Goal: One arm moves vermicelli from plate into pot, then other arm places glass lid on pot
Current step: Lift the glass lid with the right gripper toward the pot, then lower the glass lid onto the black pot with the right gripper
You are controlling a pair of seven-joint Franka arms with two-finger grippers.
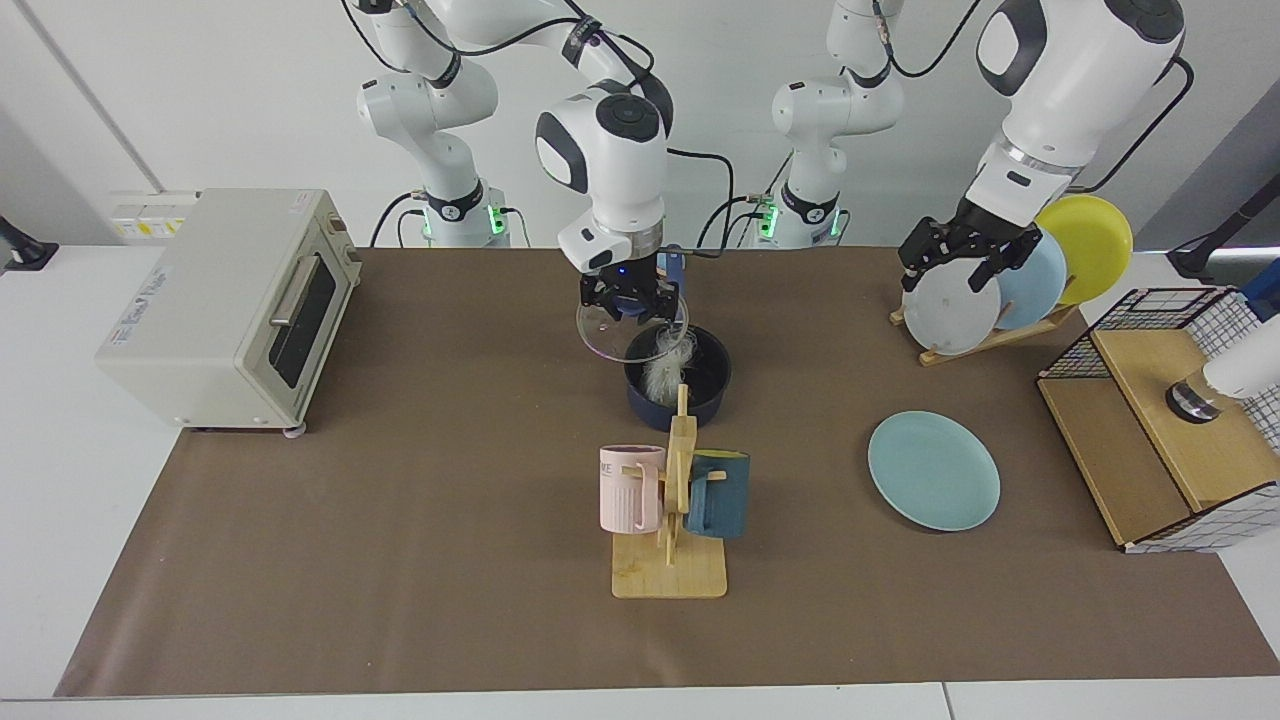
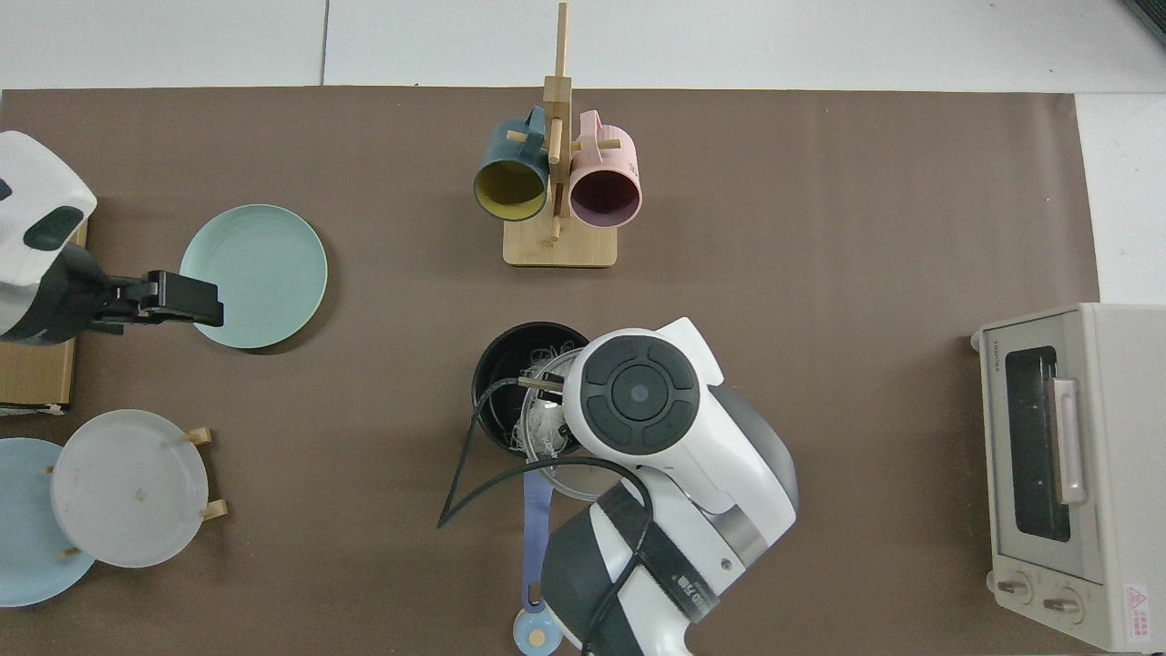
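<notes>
Brown mat (image 1: 400, 560) on white table (image 1: 60, 480); right gripper (image 1: 632, 300) fingers clamp glass lid (image 1: 630, 338); left gripper's (image 1: 968, 262) open.

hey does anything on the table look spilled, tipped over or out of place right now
Nothing stands out. The vermicelli sits inside the pot, none on the mat. The right pincer holds the glass lid above the pot. The left pincer waits by the plate rack.

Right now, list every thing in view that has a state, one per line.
vermicelli: in the pot.
pot: uncovered, upright on the table.
glass lid: held above the pot's rim, not seated.
plate: bare, flat on the table.
right gripper: shut on the lid's knob.
left gripper: open, waiting by the plate rack.
toaster oven: door shut.
</notes>
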